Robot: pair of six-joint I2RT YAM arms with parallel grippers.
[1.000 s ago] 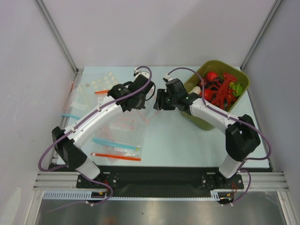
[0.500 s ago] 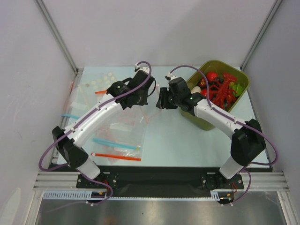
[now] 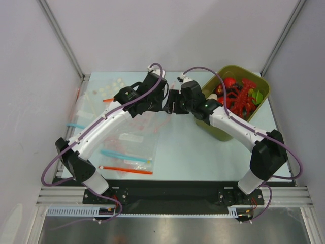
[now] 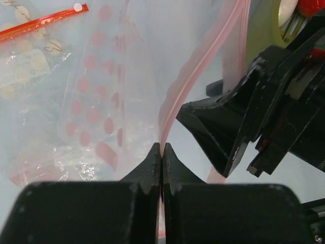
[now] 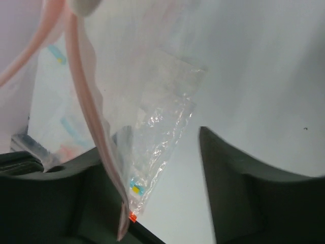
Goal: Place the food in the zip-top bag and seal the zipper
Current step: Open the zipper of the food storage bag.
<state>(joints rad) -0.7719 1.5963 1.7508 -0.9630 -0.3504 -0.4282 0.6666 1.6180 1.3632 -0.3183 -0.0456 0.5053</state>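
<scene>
Top: bag (image 3: 147, 127) mouth is lifted off the surface (image 3: 193, 152) between left fingers (image 3: 162, 103) and right fingers (image 3: 172, 105), spare bags (image 3: 127, 162) flat beneath. Lobster (image 3: 242, 99) and tomato (image 3: 228, 83) sit in the green bin (image 3: 219, 133), partly under the right arm (image 3: 238, 129). Left wrist: fingers pinched tight on the zipper (image 4: 175, 104), right fingers crowding close. Right wrist: fingers wide, zipper lying against one.

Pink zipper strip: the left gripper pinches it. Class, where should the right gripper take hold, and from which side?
Probably just beyond the left gripper's pinch, from the right: the zipper strip runs there as a thin raised band, facing the open right gripper.
</scene>
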